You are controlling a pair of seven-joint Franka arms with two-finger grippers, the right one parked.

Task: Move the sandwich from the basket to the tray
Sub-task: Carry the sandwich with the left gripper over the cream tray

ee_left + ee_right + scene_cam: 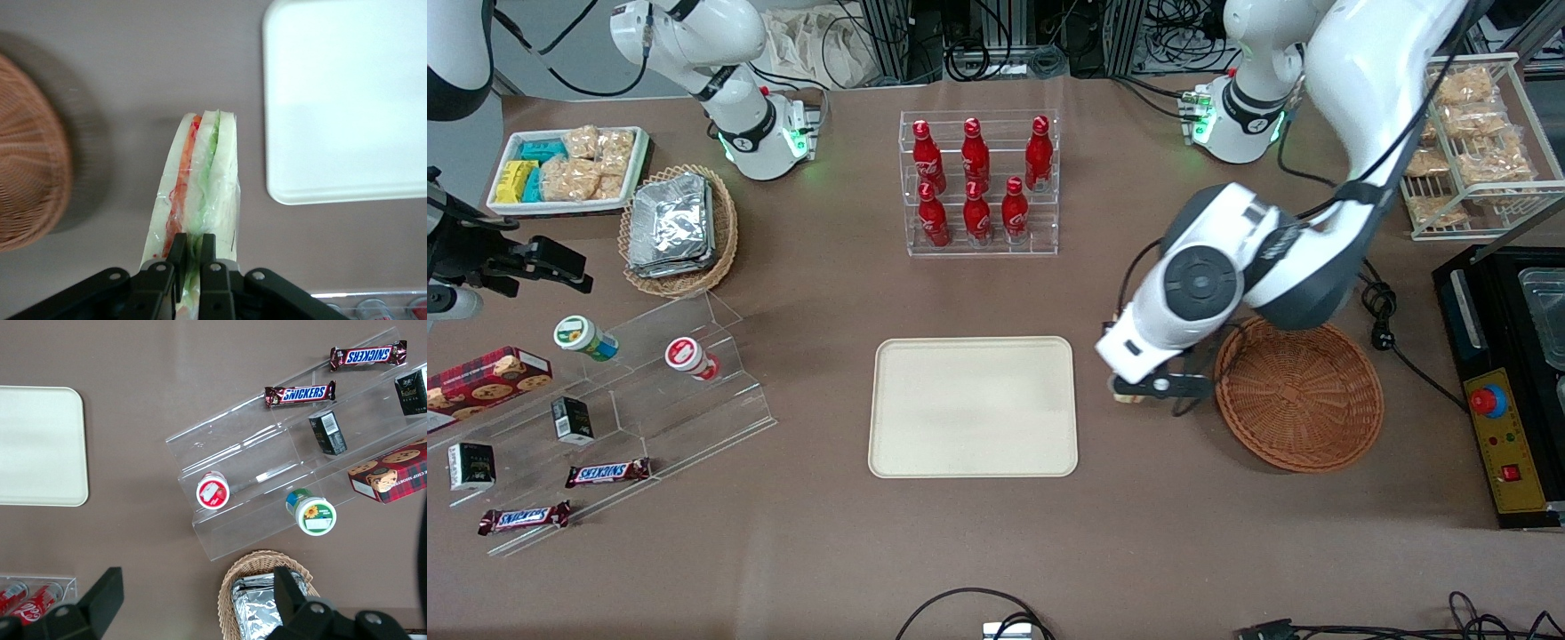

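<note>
One triangular pale-bread sandwich with green and orange-red filling is gripped in the closed left hand, carried above the tabletop between the round reddish-brown wicker basket and the cream rectangular plastic tray. Transfer is judged underway; travel over the tray, lowering and release are called for next.

I have the working left arm reaching down from its white base, upper link running toward the front camera, elbow bent, and the grey-and-white wrist turned downward. The black two-finger gripper sits high over the brown tabletop, between the cream-beige rectangular plastic tray and the round reddish-brown wicker basket. In the wrist view the black fingers stand nearly together, clamped on the triangular pale-bread sandwich, which projects forward from them.
</note>
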